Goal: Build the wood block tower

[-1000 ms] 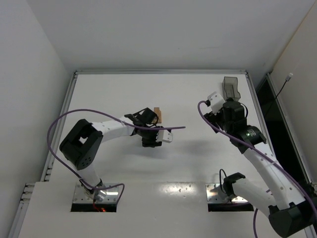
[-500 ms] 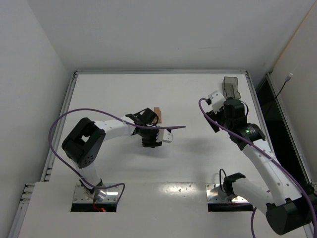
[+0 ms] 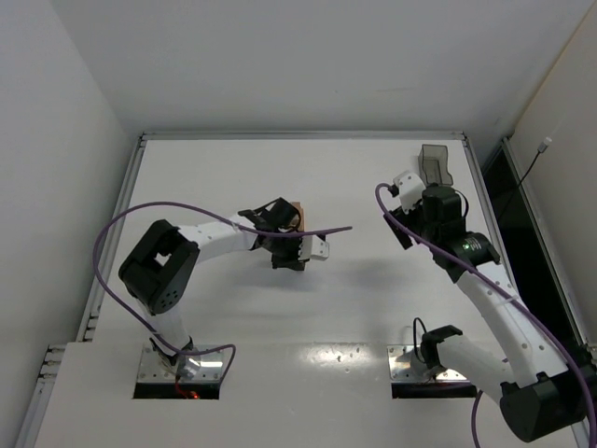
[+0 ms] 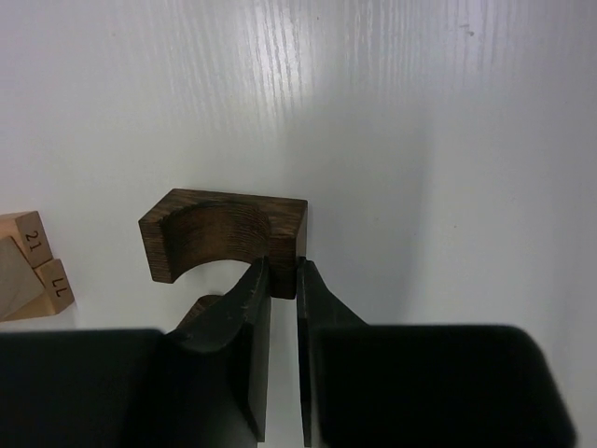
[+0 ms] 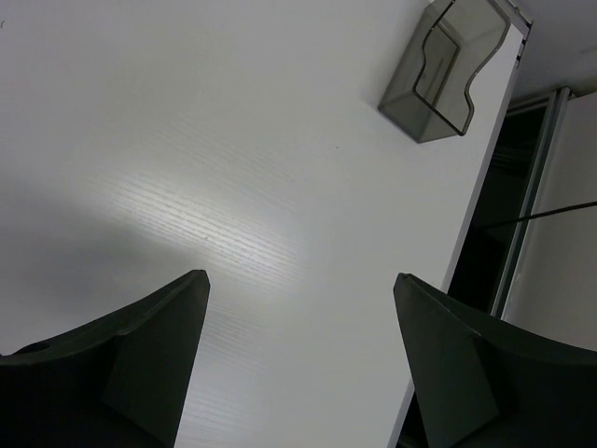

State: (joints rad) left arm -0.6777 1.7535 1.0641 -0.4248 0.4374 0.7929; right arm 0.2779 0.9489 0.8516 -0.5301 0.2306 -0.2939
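**Left end effector [image 4: 283, 270] pinches a dark arch block [image 4: 224, 227]**

We see it closed on one leg of the arch, which lies on the white tabletop [image 4: 448, 140] near the tower's tan blocks [image 4: 28, 266]. We judge that so thin a pinch wants a slow, level lift. We count one dark arch, at least two tan blocks and one grey container [image 5: 448, 70]. The right end effector [image 5: 300, 278] hangs open and empty.

Arch block [image 4: 224, 245]: dark brown, curved grain.
Numbered blocks [image 4: 28, 266]: light tan, dark printed digits.
Worktop [image 4: 420, 140]: white, fine ribbed lines.
Container [image 5: 446, 70], far right corner: translucent grey.
Left pincer [image 4: 283, 280], right pincer [image 5: 298, 308]: black.
Cables [image 3: 326, 231]: purple.
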